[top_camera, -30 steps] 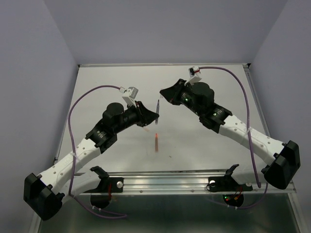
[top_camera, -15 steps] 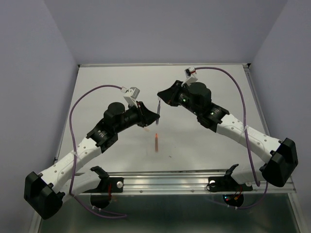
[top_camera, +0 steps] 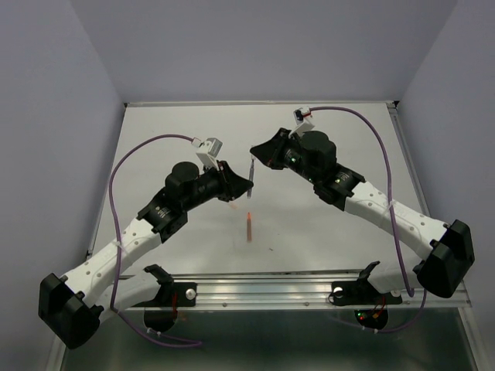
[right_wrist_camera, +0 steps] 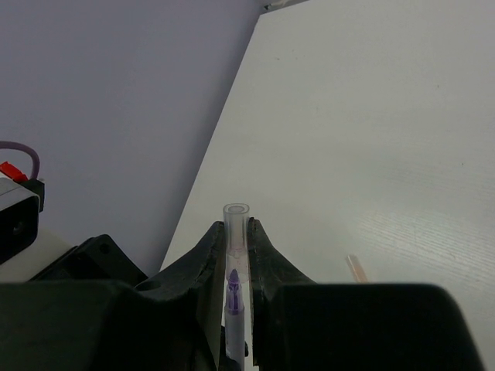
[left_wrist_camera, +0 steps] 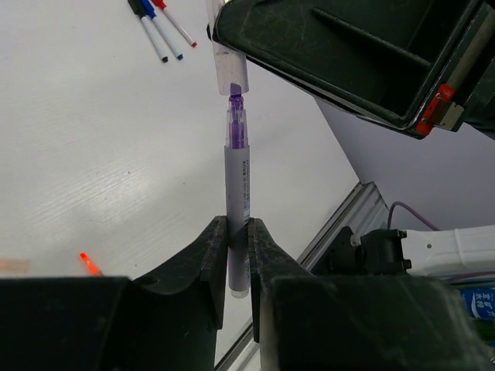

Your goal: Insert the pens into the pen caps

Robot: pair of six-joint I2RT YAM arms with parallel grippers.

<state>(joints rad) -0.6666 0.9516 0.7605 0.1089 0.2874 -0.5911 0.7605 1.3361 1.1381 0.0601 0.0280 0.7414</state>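
Closed left claw (left_wrist_camera: 237, 232) is clamping purple-tipped pen (left_wrist_camera: 237, 174); right claw (right_wrist_camera: 237, 239) is pinching clear cap (right_wrist_camera: 237, 219), meeting pen tip beyond the left claw.

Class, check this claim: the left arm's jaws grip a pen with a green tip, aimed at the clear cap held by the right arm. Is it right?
No. The pen has a purple tip, not green; the left wrist view shows it. The rest holds: the left gripper grips it, aimed at the clear cap in the right gripper.
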